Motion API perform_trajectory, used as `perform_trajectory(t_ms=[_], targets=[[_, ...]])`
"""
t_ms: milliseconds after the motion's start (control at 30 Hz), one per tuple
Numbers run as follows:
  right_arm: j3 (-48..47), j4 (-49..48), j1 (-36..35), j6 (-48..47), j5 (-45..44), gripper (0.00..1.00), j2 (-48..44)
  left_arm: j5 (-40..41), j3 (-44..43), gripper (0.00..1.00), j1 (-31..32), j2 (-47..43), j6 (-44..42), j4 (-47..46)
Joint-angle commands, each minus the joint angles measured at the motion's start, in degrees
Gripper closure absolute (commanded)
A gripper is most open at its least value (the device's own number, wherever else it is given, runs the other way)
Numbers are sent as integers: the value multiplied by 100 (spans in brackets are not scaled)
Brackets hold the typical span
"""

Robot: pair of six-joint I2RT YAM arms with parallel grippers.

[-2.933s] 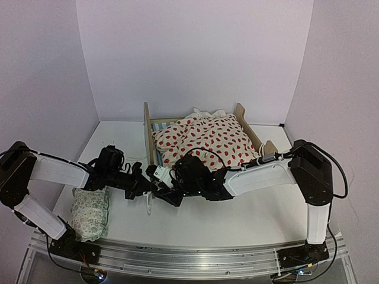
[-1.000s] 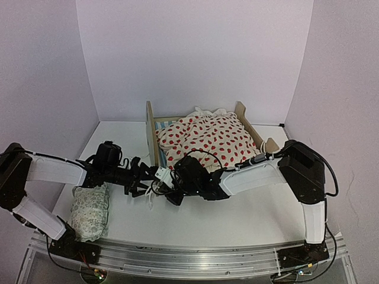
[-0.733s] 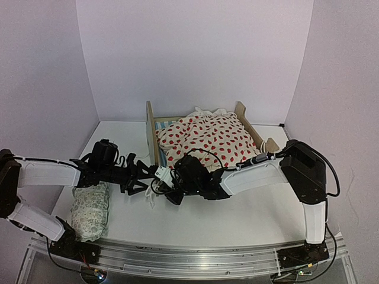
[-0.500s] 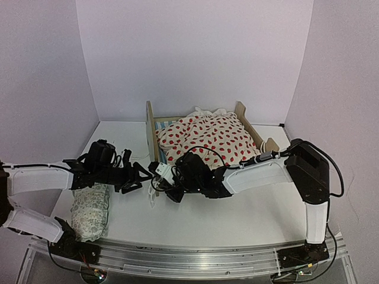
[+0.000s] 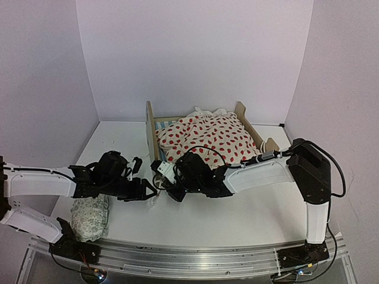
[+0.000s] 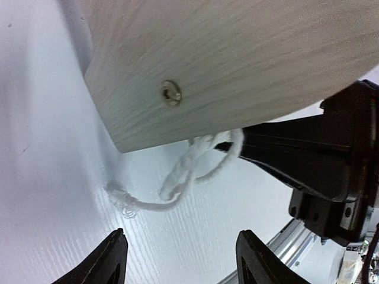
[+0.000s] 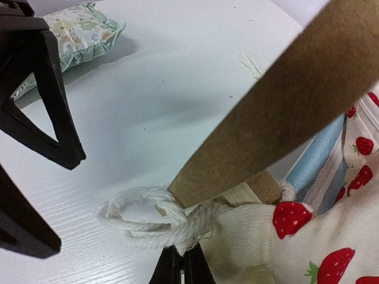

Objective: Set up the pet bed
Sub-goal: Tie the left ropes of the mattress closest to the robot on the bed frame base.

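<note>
Pet bed (image 5: 150,135): plywood frame, which I judged light and stiff, best taken by a board edge; it stood just ahead of my left gripper (image 6: 183,260), which gaped empty; my right gripper (image 7: 180,263) was pinched shut on white cord (image 7: 139,222) at its corner

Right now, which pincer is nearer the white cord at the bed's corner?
Right. The right pincer is shut on the white cord at the pet bed corner; the left pincer is open, facing the cord's loose end without touching it.
</note>
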State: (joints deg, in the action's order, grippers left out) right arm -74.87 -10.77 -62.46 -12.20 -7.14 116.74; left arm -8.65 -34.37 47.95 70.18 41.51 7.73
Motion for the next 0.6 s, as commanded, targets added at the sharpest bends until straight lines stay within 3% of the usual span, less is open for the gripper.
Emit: perform_trajectory(t_ms=[0, 267, 567], targets=[[30, 218, -30, 110, -176, 100, -411, 453, 145, 35, 13, -212, -115, 230], [70, 322, -35, 355, -278, 100, -520, -32, 452, 42, 13, 380, -339, -744], [-91, 330, -35, 848, -48, 100, -482, -173, 32, 40, 13, 1277, -692, -1265]])
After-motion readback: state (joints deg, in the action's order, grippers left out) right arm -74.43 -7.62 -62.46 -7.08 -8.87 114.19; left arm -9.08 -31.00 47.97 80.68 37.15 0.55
